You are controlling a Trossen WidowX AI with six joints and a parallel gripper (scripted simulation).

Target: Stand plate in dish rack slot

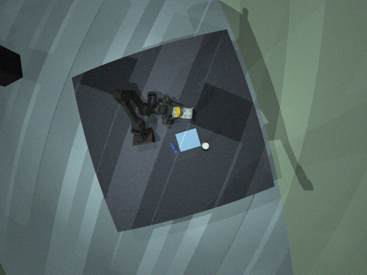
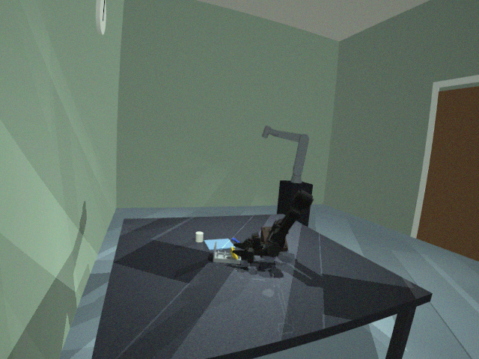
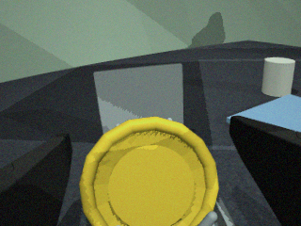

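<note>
The one gripper stands spread wide, grasping nothing, its two dark fingers flanking one yellow plate. The plate stands on edge at the arm-side end of the one grey dish rack. Nearby on the dark table lie one light-blue mat, one white cylinder and one blue utensil.
</note>
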